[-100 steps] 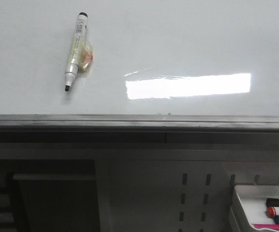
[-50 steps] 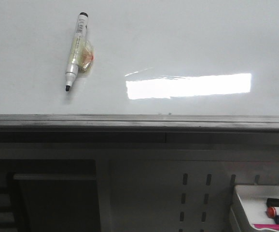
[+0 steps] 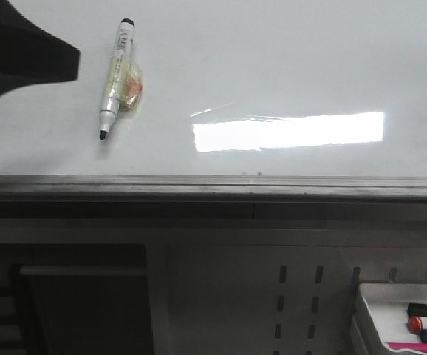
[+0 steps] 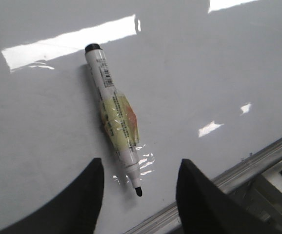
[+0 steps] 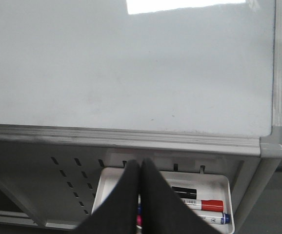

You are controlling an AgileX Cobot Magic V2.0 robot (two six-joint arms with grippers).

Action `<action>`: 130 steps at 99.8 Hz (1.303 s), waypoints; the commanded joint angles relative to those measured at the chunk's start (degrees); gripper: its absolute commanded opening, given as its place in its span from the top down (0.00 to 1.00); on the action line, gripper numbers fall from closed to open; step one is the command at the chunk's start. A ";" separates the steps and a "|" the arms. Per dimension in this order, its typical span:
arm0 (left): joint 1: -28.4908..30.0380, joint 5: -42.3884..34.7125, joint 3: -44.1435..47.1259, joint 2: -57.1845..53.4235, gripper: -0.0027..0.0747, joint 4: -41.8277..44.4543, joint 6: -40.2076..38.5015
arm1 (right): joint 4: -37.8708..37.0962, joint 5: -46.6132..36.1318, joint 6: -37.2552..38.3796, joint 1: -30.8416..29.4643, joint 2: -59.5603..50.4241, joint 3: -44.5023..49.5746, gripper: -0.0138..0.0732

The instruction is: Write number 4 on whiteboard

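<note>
The whiteboard [image 3: 287, 66] is blank; no number 4 shows on it. A white marker [image 3: 115, 74] with an uncapped black tip and yellowish tape round its middle lies on the board at the left. It also shows in the left wrist view [image 4: 113, 117]. My left gripper [image 4: 140, 168] is open and empty, hovering to the left of the marker, not yet over it. A dark part of the left arm [image 3: 18, 55] enters the front view at the left. My right gripper [image 5: 140, 168] is shut and empty, above the small tray below the board's near rim.
The board's grey metal rim [image 3: 213, 185] runs across the front view. A white tray [image 5: 219, 183] holds red, blue and black markers [image 5: 207, 204] under the board's right corner; it shows in the front view too [image 3: 372, 296]. A perforated metal panel [image 3: 295, 296] is below.
The left arm has come into the front view from the left edge, near the marker. The marker and board have not moved.
</note>
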 commanded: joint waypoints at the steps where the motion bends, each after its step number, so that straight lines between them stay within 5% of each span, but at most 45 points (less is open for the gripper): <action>1: -0.46 -5.35 -4.18 3.54 0.48 -0.28 -0.08 | -0.07 -4.85 -0.06 0.14 0.91 -2.08 0.89; 12: -0.46 -5.40 -6.62 7.77 0.40 -0.28 -0.08 | -0.07 -4.85 -0.06 0.14 0.91 -2.08 0.89; 89: -0.35 -11.60 -8.50 17.85 0.43 -7.14 -2.05 | -0.07 -4.85 -0.06 0.14 0.91 -2.08 0.89; 113: -0.35 -12.24 -8.50 20.00 0.64 -7.14 -2.05 | -0.07 -5.28 -0.06 0.14 0.91 -2.08 0.89; 130: -0.35 -10.76 -8.50 20.00 0.95 -7.14 -2.05 | 0.07 -4.82 -0.06 0.14 0.91 -2.08 0.89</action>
